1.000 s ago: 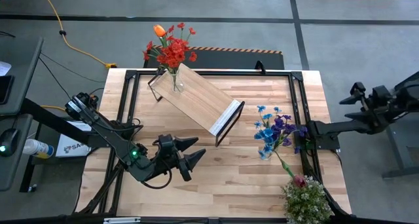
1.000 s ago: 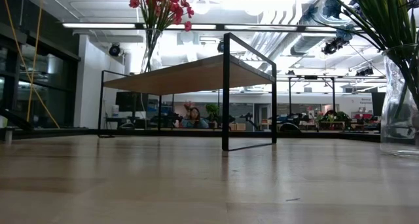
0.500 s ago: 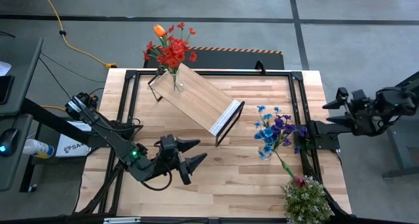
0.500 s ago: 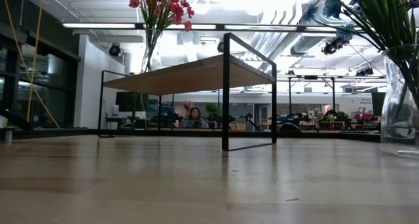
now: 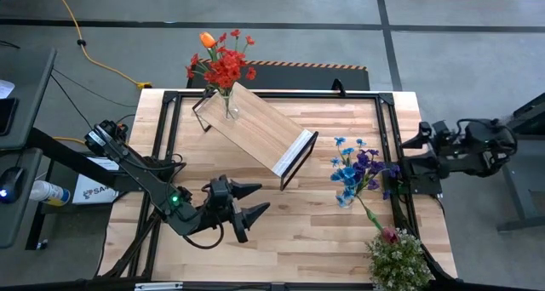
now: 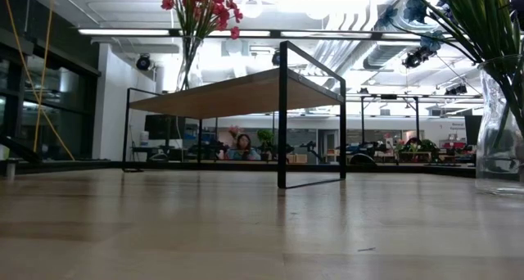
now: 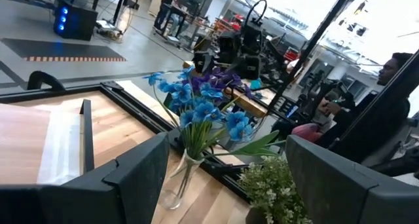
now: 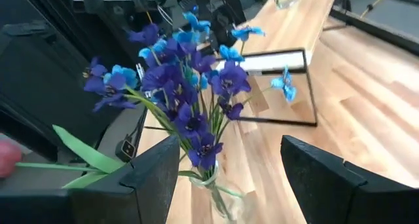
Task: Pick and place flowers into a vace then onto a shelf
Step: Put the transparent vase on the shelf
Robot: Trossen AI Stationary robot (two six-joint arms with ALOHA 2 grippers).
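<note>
A glass vase [image 5: 227, 106] with red flowers and an orange tulip [image 5: 220, 65] stands on the far left corner of the wooden shelf [image 5: 255, 131], which stands slantwise on the table on its black legs [image 6: 282, 116]. A second glass vase [image 5: 344, 199] with blue and purple flowers [image 5: 359, 168] stands on the table at the right. A dark pink rose [image 5: 389, 235] shows near the front right corner. My left gripper [image 5: 253, 199] hovers open, pointing level toward the blue flowers [image 7: 203, 109]. My right gripper [image 5: 419, 139] is open over the table's right edge, facing the same flowers [image 8: 190, 93].
A bushy green plant with whitish blossoms [image 5: 397, 261] stands at the front right corner. A black metal frame [image 5: 170, 138] runs around the tabletop. Bare wood lies between the shelf and the near edge [image 5: 306, 240]. People sit in the room beyond [image 6: 243, 146].
My right gripper has come in from beyond the right side toward the table's right edge and the blue flowers, sinking a little and rolling on its wrist, its fingers still open. The flowers, vases and shelf have kept still.
</note>
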